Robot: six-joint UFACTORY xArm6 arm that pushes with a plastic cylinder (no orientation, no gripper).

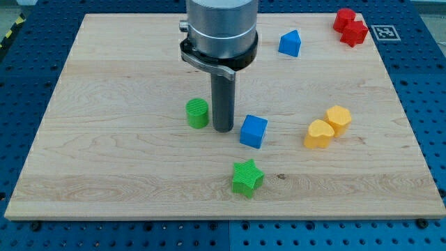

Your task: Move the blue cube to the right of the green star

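The blue cube (254, 131) sits on the wooden board near the middle, above and slightly right of the green star (247, 177). My tip (223, 129) rests on the board just left of the blue cube, close to its left face, and right of a green cylinder (198, 113). The green star lies toward the view's bottom, apart from the cube.
A blue wedge-like block (290, 43) lies near the view's top. Two red blocks (350, 28) sit at the top right corner. Two yellow blocks (327, 126) touch each other to the right of the cube. The board's edge (223, 219) runs along the bottom.
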